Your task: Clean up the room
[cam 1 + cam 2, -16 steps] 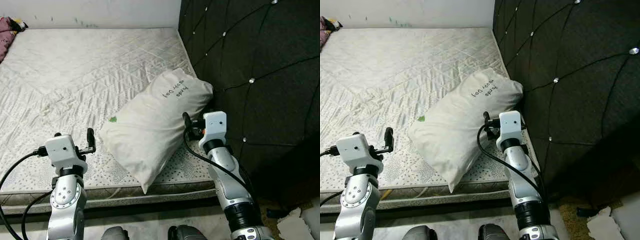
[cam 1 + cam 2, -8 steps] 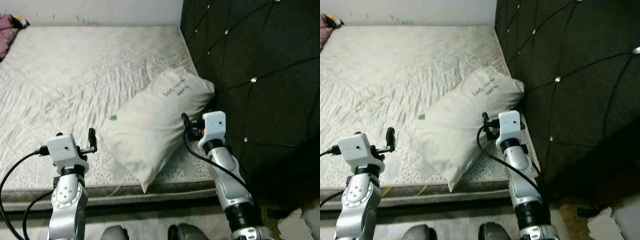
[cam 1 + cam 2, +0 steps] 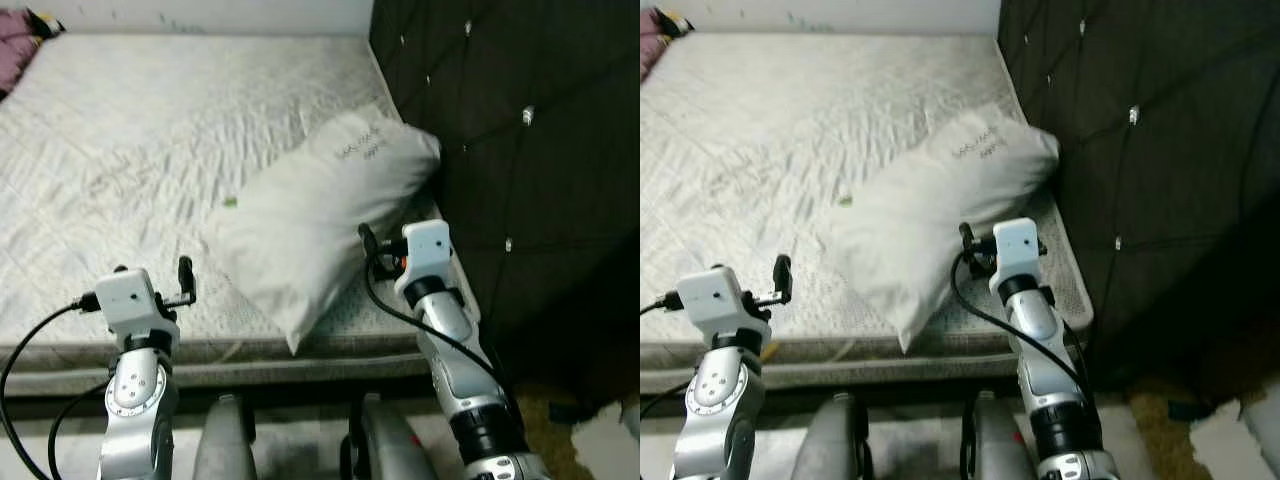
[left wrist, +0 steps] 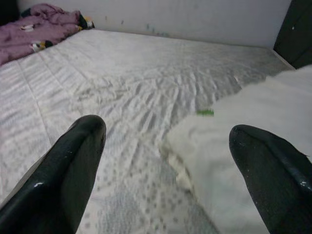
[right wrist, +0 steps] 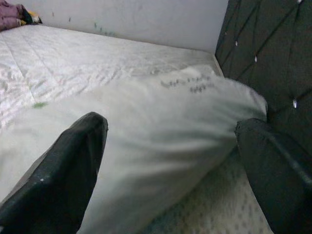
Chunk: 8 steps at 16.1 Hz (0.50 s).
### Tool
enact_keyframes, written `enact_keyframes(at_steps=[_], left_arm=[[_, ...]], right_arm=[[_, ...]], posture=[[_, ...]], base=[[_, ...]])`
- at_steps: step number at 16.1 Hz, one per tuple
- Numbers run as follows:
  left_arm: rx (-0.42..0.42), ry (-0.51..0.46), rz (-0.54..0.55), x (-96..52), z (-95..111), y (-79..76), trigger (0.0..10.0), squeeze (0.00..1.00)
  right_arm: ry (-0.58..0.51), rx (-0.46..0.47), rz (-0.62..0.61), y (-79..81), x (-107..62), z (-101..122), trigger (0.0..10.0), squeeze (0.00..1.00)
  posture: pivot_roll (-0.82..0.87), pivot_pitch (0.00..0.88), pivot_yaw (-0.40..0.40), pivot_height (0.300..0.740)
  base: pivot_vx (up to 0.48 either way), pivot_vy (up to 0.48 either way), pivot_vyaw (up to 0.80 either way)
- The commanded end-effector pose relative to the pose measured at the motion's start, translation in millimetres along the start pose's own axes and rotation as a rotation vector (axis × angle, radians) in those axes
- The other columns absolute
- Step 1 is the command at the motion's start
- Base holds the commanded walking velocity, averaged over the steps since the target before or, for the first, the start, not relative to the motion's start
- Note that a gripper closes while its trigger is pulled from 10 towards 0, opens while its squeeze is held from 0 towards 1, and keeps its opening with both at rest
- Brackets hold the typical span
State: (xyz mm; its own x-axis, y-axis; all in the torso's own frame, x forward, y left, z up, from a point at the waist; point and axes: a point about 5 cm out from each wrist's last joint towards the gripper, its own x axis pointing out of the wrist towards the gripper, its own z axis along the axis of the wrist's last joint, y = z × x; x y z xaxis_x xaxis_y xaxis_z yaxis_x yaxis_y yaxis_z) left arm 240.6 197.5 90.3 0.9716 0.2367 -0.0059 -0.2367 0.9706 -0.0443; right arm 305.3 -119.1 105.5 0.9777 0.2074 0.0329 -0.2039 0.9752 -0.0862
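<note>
Bare mattress (image 3: 150, 130) carries the pillow (image 3: 320, 205) at two o'clock, against the headboard (image 3: 520, 120). Both grippers — left (image 3: 183, 282), right (image 3: 368, 248) — gape empty; a shallow pinch could slip off.

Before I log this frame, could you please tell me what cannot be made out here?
- The writing on the pillow: blurred and too small to read in the eye and right wrist views.
- The purple bedding: cut off by the edge in the left wrist view, so its extent is unknown.
- Whether the right end effector touches the pillow: blur and depth leave it unclear.
- The small green mark on the pillow: too small to identify.
</note>
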Motion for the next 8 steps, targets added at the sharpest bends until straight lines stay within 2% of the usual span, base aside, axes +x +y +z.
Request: enact_keyframes(at_steps=[1,7,8], left_arm=[[-0.006,0.007,0.004,-0.1,-0.2,0.1,10.0,0.0],[-0.016,-0.004,-0.016,-0.8,0.8,-0.9,10.0,0.0],[-0.018,-0.004,-0.018,-1.0,1.0,-1.2,10.0,0.0]], right_arm=[[0.013,0.01,0.014,1.1,-0.9,-2.1,10.0,0.0],[0.021,0.013,0.043,5.9,1.6,-3.1,10.0,0.0],[0.022,0.013,0.046,6.2,1.9,-3.2,10.0,0.0]], posture=[[0.07,0.092,-0.005,0.601],[0.07,0.089,-0.007,0.601],[0.08,0.091,-0.013,0.601]], base=[[0.0,0.0,0.0],[0.0,0.0,0.0],[0.27,0.0,0.0]])
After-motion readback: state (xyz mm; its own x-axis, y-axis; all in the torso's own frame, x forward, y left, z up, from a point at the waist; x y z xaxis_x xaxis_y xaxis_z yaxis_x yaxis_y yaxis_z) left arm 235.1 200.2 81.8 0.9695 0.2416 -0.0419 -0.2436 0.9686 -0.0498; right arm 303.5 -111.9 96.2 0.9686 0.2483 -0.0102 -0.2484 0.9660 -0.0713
